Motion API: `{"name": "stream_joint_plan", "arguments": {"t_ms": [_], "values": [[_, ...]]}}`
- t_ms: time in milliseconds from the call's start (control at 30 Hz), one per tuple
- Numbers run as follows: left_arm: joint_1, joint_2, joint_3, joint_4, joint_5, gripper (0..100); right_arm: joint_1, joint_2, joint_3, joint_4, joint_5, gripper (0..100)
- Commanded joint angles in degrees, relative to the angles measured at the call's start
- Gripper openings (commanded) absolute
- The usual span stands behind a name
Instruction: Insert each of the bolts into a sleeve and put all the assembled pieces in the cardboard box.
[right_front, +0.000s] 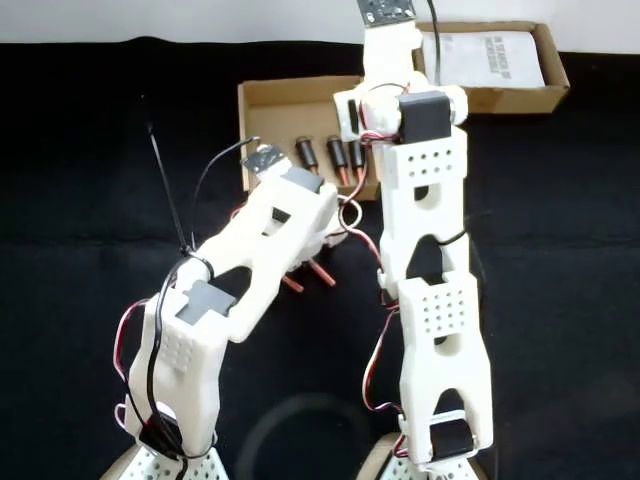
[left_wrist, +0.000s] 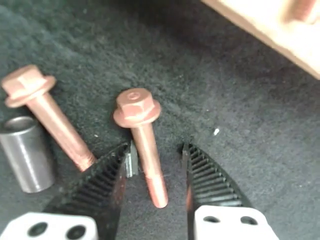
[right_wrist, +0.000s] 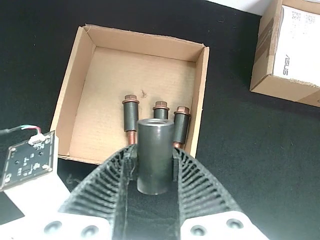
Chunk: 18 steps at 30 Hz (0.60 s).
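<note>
Straddling a bolt (left_wrist: 142, 145) on the bench (left_wrist: 225, 100), left claw (left_wrist: 156, 150) spread — lined up to close on the shank. Pinching a sleeve (right_wrist: 155, 165) in the right claw (right_wrist: 154, 151) by the cardboard box (right_wrist: 100, 70), bore free, likely for that bolt — three assembled pieces (right_wrist: 131, 112) inside.

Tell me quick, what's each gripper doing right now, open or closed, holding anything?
Left gripper: open, straddling a loose bolt, not gripping it.
Right gripper: closed on a sleeve.

Two bolts (right_front: 322, 272) half-hidden beneath left arm (right_front: 265, 250).
</note>
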Motion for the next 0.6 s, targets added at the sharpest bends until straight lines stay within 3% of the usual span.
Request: {"name": "stream_joint_plan", "arguments": {"t_ms": [0, 333, 567], "values": [[-1.9, 2.0, -1.3, -1.0, 0.5, 0, 0.4, -4.4, -2.8, 0.7, 0.4, 0.8], [-3.4, -3.8, -1.5, 2.0, 0.3, 1, 1.1, -5.1, -5.8, 0.6, 0.4, 0.8], [-5.7, -21.8, -1.1, 3.3, -9.9, 1, 1.6, -15.4, -7.3, 0.5, -0.1, 0.8]]}}
